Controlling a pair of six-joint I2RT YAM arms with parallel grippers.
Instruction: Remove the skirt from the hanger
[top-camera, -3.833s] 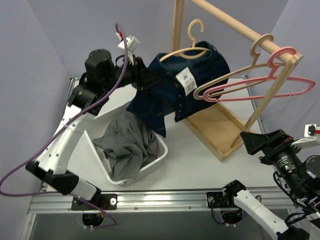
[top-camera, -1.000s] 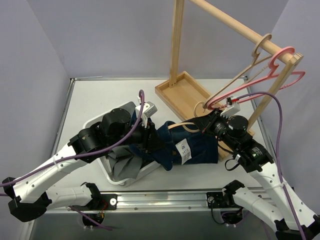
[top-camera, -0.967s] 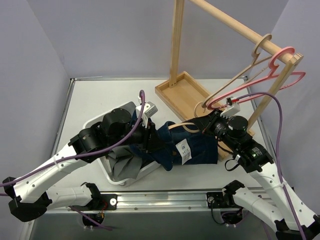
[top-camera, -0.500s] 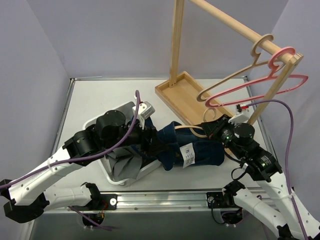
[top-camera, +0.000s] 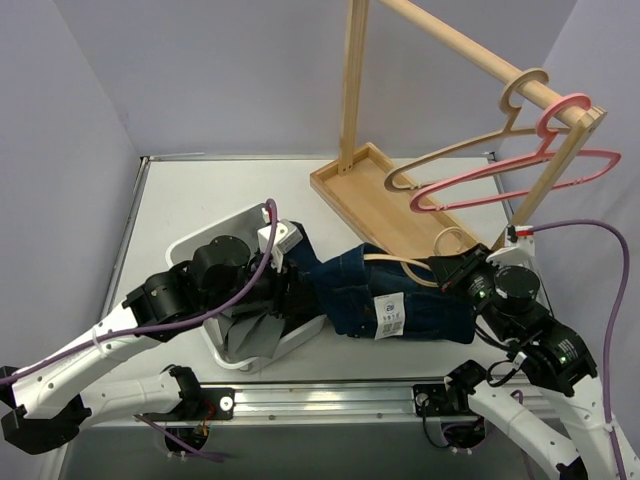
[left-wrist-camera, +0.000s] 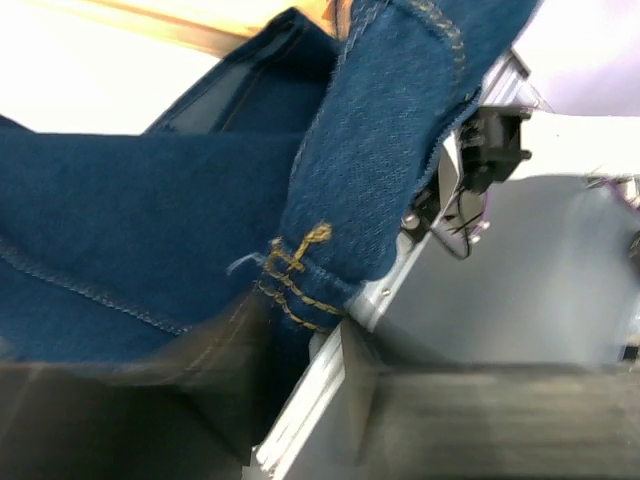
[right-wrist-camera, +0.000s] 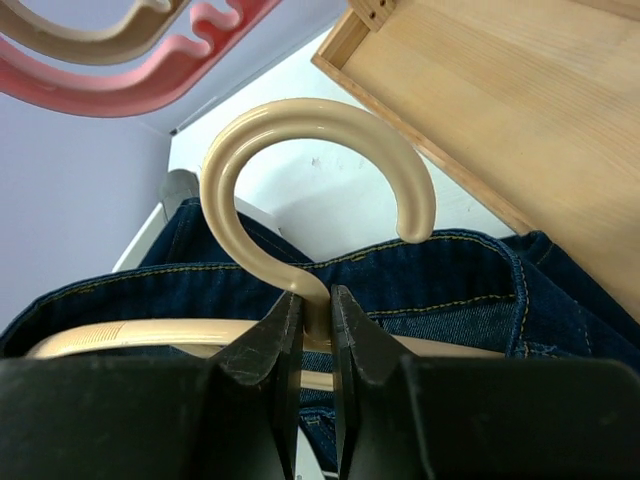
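While my right gripper (right-wrist-camera: 308, 330) pinched the neck of the cream wooden hanger (right-wrist-camera: 300, 135), the dark-blue denim skirt (top-camera: 415, 300) lay leftward along the surface (top-camera: 200, 195) to my left gripper (top-camera: 284, 283), which was slightly open, though whether it was still closing I couldn't tell.

White tag (top-camera: 389, 312) on skirt (top-camera: 430, 310): blue mark at top, dark print lines below, all too small to read. Nothing else legible in the top view or either wrist view.

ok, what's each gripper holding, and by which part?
Right gripper is shut on the cream hanger, at the neck just under its hook. Left gripper sits against the denim skirt; whether it grips the fabric cannot be told.
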